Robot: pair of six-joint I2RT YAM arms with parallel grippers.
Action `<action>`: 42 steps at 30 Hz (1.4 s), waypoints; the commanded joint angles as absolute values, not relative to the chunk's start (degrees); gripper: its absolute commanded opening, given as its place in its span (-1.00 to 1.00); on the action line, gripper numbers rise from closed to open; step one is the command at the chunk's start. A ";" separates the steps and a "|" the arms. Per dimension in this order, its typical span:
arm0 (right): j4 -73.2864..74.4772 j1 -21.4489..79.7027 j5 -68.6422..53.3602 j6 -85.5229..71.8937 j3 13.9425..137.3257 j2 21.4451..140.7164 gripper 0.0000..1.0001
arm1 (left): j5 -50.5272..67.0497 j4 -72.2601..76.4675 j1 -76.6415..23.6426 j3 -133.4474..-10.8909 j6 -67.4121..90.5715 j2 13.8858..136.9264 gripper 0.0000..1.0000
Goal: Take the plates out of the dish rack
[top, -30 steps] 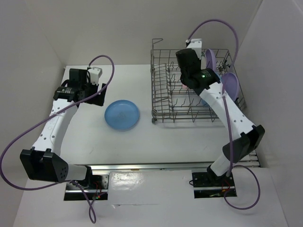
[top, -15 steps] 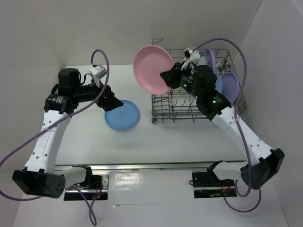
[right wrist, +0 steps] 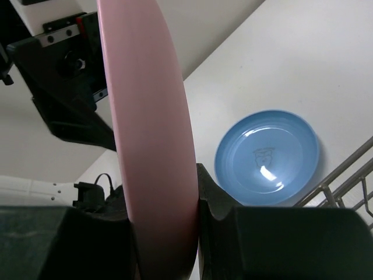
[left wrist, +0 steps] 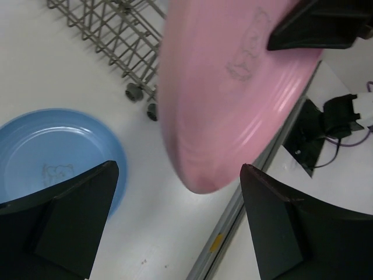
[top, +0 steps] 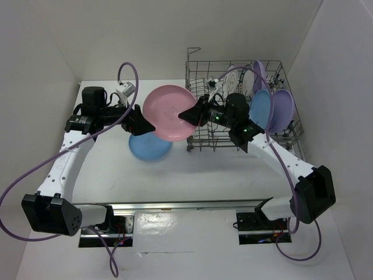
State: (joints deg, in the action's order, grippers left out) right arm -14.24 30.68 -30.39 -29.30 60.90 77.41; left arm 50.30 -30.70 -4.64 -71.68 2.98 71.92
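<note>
Right hand (top: 188,115) grasping pink plate (top: 166,111) rim; left hand (top: 145,125) released, near plate.

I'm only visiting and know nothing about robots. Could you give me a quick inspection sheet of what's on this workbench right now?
Surface: white table, with a flat blue plate lying on it.
Job's things: pink plate held up in the air between the arms; dish rack holds a racked blue plate and a lilac plate upright, with more behind.
Clutter: nothing seen.
Grippers: right gripper shut on the pink plate's rim; left gripper open, close to that plate.
Cables: purple cables loop from both arms.
Surroundings: plain white walls.
</note>
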 commanded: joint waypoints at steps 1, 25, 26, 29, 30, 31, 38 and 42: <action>-23.38 30.50 -33.05 -31.46 60.73 75.76 -1.00 | 44.22 -27.95 -4.57 -71.63 1.58 71.72 1.00; -16.04 33.49 -34.11 -35.17 64.15 83.76 -0.90 | 44.66 -41.46 -4.05 -79.08 2.56 78.92 -1.00; -14.00 33.49 -32.97 -34.55 64.77 83.76 -0.71 | 44.04 -45.31 -3.35 -79.88 1.77 79.45 -1.00; -6.53 33.49 -27.35 -31.92 67.14 81.84 0.14 | 44.64 -51.48 -1.33 -82.95 -1.65 81.91 -1.00; -4.50 33.49 -25.51 -31.03 67.93 81.83 0.24 | 45.17 -53.50 -0.80 -83.66 -2.37 82.52 -1.00; -2.48 33.49 -22.18 -29.98 68.72 81.04 0.38 | 45.70 -56.40 -0.18 -83.67 -3.07 83.14 -1.00; 7.73 33.49 -11.53 -25.05 73.29 78.23 0.58 | 45.10 -60.03 6.23 -84.47 -6.86 87.09 -1.00; 9.67 33.49 -5.98 -22.25 74.52 74.72 0.58 | 37.37 -56.53 6.77 -82.10 -9.57 90.96 -1.00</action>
